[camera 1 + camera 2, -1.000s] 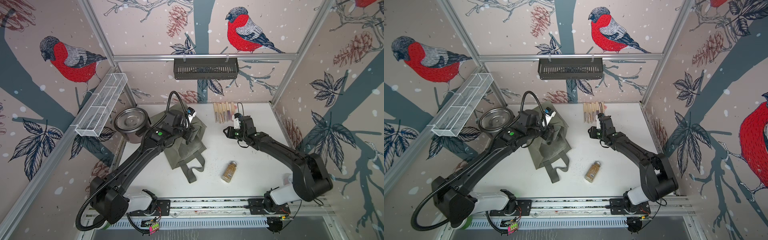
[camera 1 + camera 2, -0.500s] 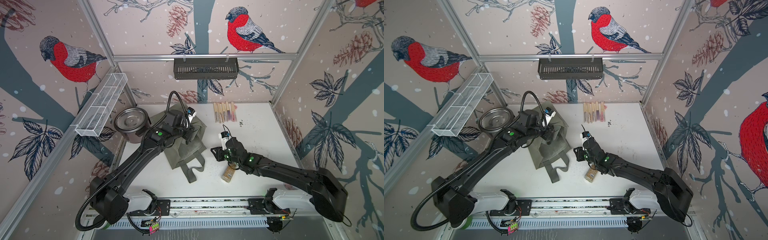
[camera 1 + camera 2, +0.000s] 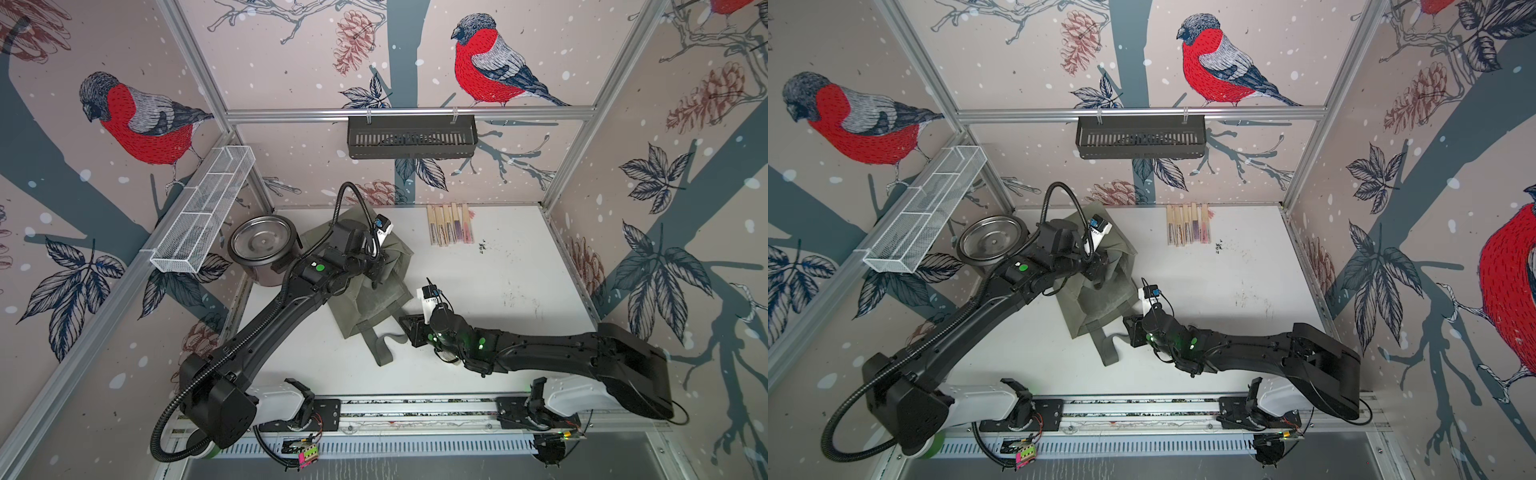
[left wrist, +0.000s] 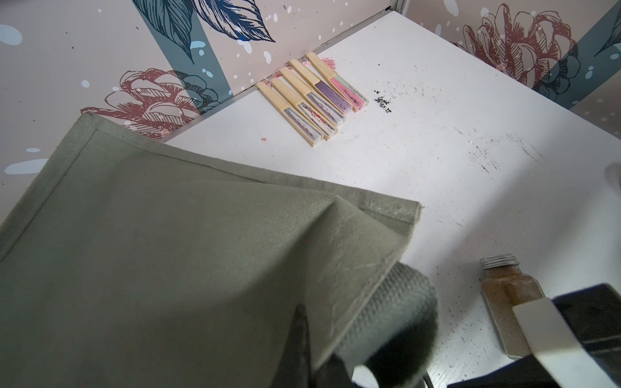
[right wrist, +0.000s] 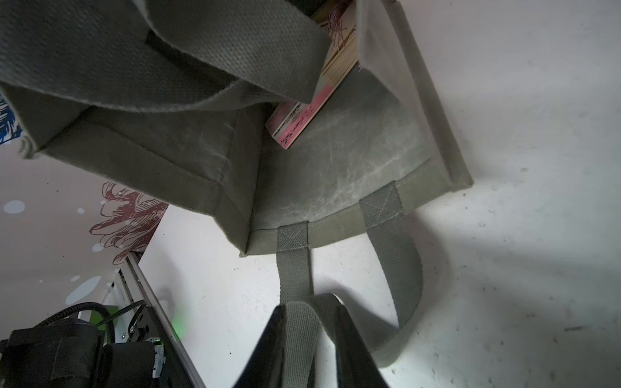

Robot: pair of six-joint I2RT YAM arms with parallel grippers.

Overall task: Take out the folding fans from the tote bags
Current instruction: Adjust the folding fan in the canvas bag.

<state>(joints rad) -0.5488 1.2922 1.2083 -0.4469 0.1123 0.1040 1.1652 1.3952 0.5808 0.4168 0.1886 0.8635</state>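
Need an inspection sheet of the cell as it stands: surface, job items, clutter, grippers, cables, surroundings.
Surface: white tabletop, scuffed, with dark specks beside the laid-out fans.
Job's things: five folding fans in a row by the back wall; olive tote bag lying with its mouth toward the front; at least one more fan inside it.
Clutter: steel pot beside the bag; spice jar lying on the table.
Grippers: left gripper shut on the bag's fabric; right gripper part open and empty above a strap handle.
Cables: black conduit arches over the bag; no snag seen.
Surroundings: wire basket and black rack on the frame rails; bird-print walls.
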